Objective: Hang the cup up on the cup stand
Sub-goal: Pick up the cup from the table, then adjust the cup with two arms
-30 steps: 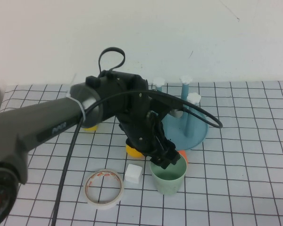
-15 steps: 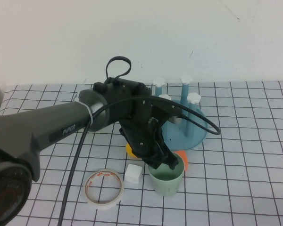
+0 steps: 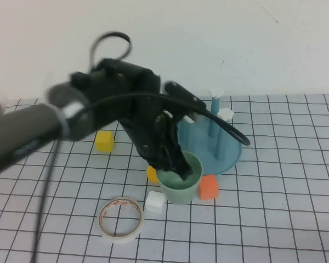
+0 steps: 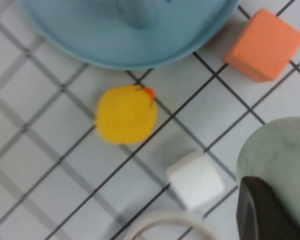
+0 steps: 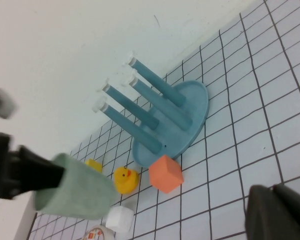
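My left gripper (image 3: 177,164) is shut on the rim of the pale mint-green cup (image 3: 180,184) and holds it upright, lifted off the table just in front of the cup stand (image 3: 223,155). In the left wrist view one dark finger (image 4: 260,210) lies against the cup's wall (image 4: 280,150). The stand has a round blue base and upright blue posts with white caps (image 3: 225,114). In the right wrist view the cup (image 5: 75,187) hangs clear of the table beside the stand (image 5: 165,115). My right gripper (image 5: 270,190) is shut and empty, off to the right.
Around the cup lie an orange cube (image 3: 208,187), a white cube (image 3: 154,201), a roll of tape (image 3: 120,219), a yellow duck (image 4: 126,114) and a yellow cube (image 3: 104,141). The gridded mat to the right is open.
My left gripper has risen with the cup, lifting it off the table and a little back and to the left. The orange cube now shows fully.
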